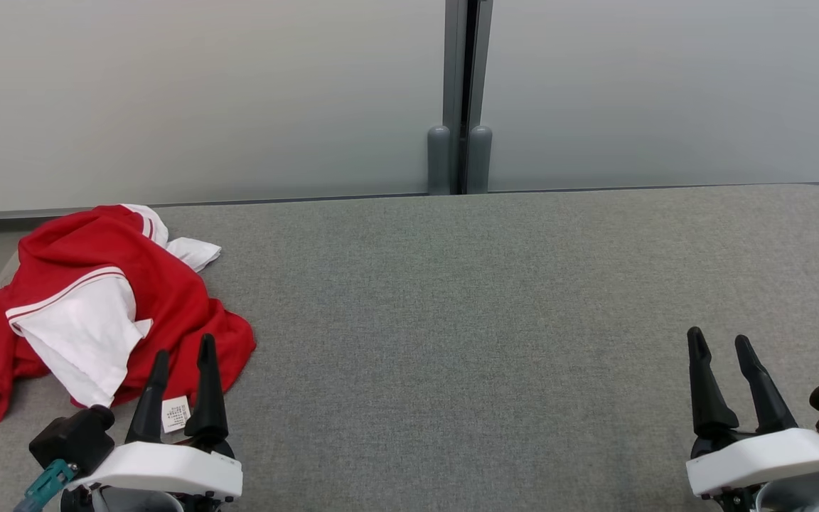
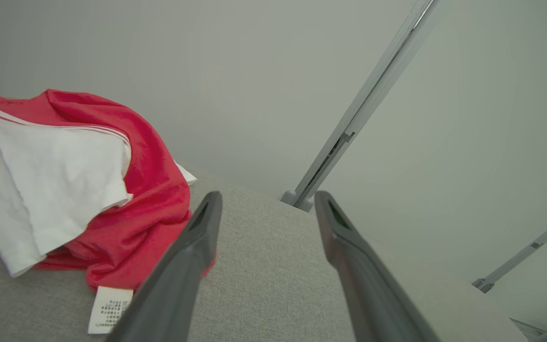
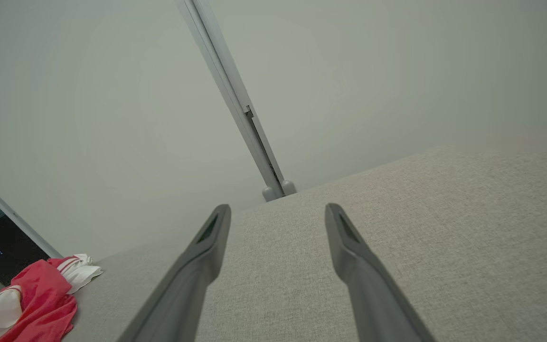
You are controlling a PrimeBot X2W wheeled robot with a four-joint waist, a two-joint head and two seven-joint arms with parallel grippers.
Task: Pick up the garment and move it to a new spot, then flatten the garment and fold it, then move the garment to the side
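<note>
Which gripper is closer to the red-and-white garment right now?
Left. The left gripper is open at the near edge of the garment; the right gripper is open far across the grey table, well clear of it.

**One tag, and no print I can read**

The only writing before me is on a small white care tag (image 1: pixel 175 413) that sticks out from the red edge of the garment (image 1: pixel 168 299). The tag lies flat on the grey table top (image 1: pixel 452 320). In my head view it shows between the two fingers of my left gripper (image 1: pixel 184 346). My left wrist view shows several rows of tiny dark characters on it, too small and blurred to read.
</note>
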